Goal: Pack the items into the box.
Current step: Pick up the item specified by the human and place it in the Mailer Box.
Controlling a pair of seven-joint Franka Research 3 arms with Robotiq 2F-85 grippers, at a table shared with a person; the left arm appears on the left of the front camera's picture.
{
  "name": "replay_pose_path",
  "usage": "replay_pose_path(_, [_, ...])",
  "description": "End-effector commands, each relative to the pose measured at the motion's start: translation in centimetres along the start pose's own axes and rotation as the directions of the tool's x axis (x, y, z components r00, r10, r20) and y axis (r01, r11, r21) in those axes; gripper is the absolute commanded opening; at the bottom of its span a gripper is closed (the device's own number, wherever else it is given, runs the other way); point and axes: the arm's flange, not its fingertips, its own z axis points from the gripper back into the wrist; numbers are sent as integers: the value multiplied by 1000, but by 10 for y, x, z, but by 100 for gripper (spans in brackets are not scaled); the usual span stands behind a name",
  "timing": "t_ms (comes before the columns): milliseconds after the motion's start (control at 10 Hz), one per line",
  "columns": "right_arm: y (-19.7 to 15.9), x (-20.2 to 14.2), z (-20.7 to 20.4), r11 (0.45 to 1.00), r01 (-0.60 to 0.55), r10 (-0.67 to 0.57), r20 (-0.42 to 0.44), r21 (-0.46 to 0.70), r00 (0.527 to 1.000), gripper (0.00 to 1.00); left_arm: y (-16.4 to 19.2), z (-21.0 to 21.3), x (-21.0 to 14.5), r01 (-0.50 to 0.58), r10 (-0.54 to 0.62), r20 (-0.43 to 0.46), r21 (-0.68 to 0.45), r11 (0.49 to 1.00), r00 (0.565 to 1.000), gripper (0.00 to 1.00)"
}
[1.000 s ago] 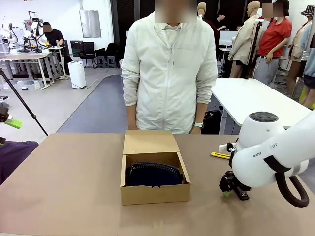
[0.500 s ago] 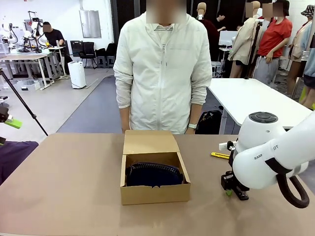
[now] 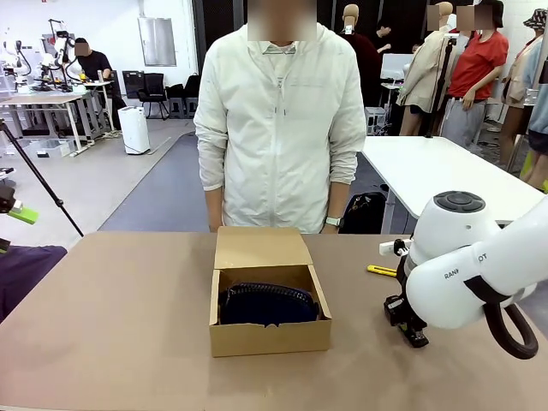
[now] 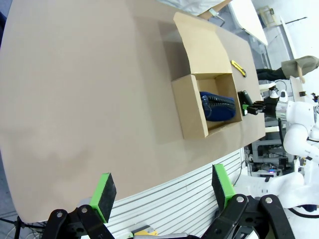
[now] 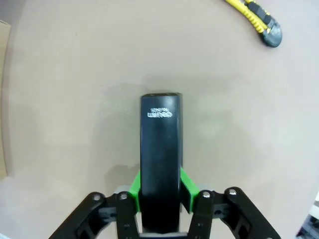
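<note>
Open tabletop (image 3: 111, 325) spreads left of the box (image 3: 270, 338); right of it, right gripper (image 5: 160, 189) clamps the stapler (image 5: 160, 144), knife (image 5: 254, 17) nearby; left gripper (image 4: 164, 189) spread wide.

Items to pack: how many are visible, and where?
2. The navy pouch lies inside the cardboard box; the black stapler lies on the table, between the pads of the right claw. More may hide beneath the pouch.

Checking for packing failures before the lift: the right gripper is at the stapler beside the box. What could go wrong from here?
1. The right gripper clamps the stapler near one end, with most of its length sticking out ahead, so it might tilt or slip when lifted.
2. The pouch already fills most of the box, so the stapler may have to land on top or could catch a wall.
</note>
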Motion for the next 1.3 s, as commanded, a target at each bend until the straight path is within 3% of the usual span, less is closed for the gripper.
replay_pose_path(0, [2, -19, -4, 1000, 13, -13, 7, -24, 1000, 0, 1, 3, 1, -3, 3, -7, -2, 1000, 1000, 100])
replay_pose_path(600, [-4, -19, 38, 999, -41, 40, 53, 16, 998, 0, 1, 3, 1, -3, 3, -7, -2, 1000, 1000, 100])
replay_pose_path(1000, [-24, -30, 147, 980, -139, 134, 50, 142, 990, 0, 1, 3, 1, -3, 3, -7, -2, 1000, 1000, 100])
replay_pose_path(1200, [-32, -34, 172, 982, -137, 134, 33, 132, 990, 0, 1, 3, 1, -3, 3, -7, -2, 1000, 1000, 100])
